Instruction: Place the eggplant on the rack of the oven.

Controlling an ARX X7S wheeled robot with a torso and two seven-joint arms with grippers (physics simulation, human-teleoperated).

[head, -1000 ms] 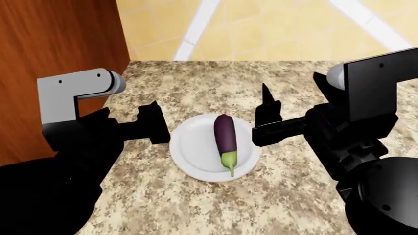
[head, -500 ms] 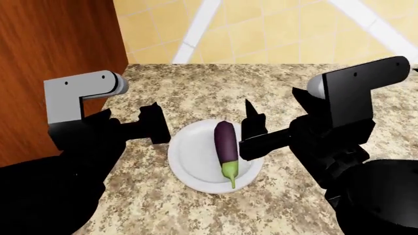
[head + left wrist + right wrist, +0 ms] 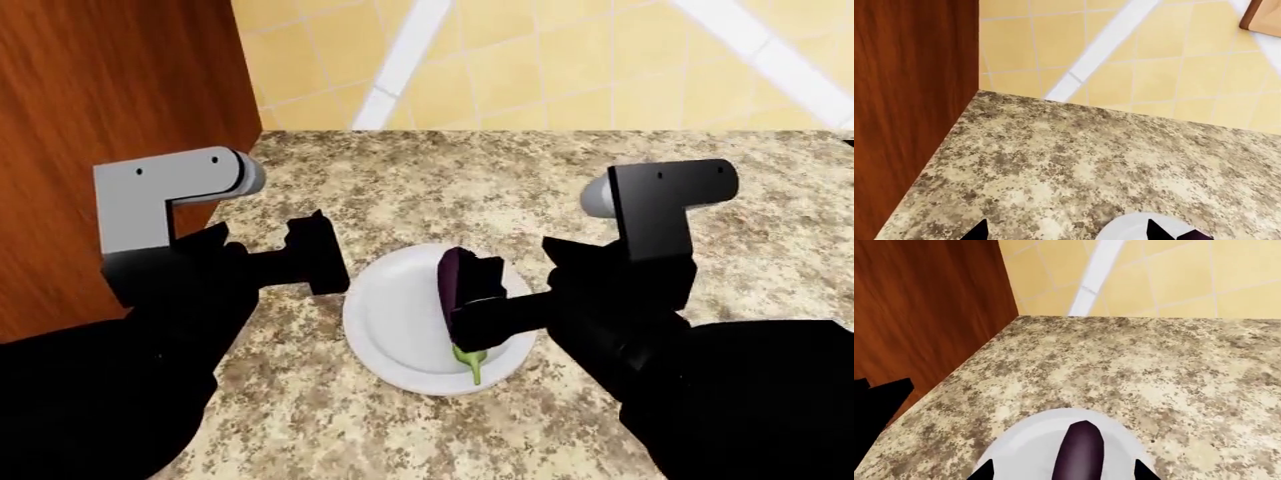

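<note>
In the head view our left tool (image 3: 318, 255) hovers at nine o'clock of the white plate (image 3: 387, 320), just beside its rim, with nothing in it; its tips stand apart in the left wrist view. On the plate, which sits on the speckled countertop (image 3: 441, 180), lies the eggplant (image 3: 458, 280), stem toward six o'clock. Our right tool (image 3: 478, 308) sits over its middle, and in the right wrist view the eggplant (image 3: 1079, 450) lies between the spread fingertips (image 3: 1145, 471), ungripped.
</note>
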